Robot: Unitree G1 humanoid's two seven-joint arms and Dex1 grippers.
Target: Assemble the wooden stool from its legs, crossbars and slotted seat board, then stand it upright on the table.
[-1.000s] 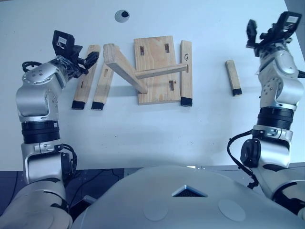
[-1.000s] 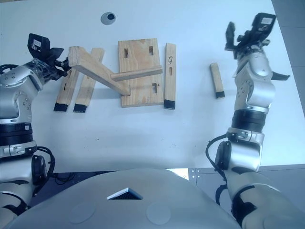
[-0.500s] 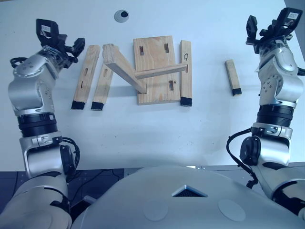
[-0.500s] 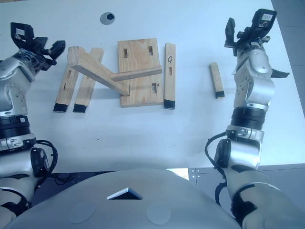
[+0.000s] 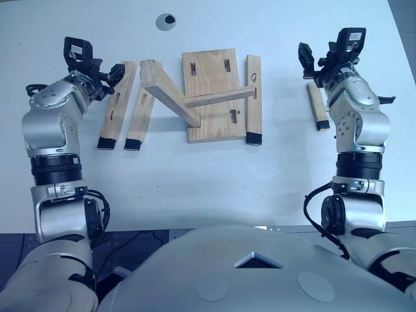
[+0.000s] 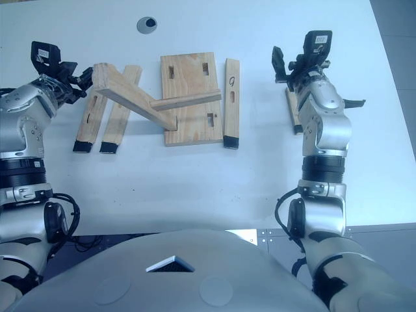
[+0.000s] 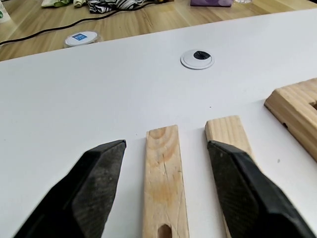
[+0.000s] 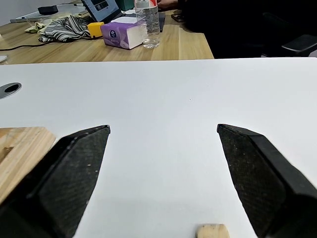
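The slotted seat board lies flat mid-table. One leg stands tilted in it, and a crossbar runs from that leg across the board. Two loose legs lie to its left, a third leg lies along its right edge, and a short crossbar lies farther right. My left gripper is open at the far end of the outer left leg, holding nothing. My right gripper hovers open above the far end of the short crossbar.
A round cable grommet sits in the white table behind the parts. The table's near half is bare. Beyond the far edge, the wrist views show another wooden desk with a cable and clutter.
My left gripper swung out to the left, then came back to the far end of the outer leg. My right gripper moved left and nearer, over the short crossbar's far end. The wooden parts stayed put.
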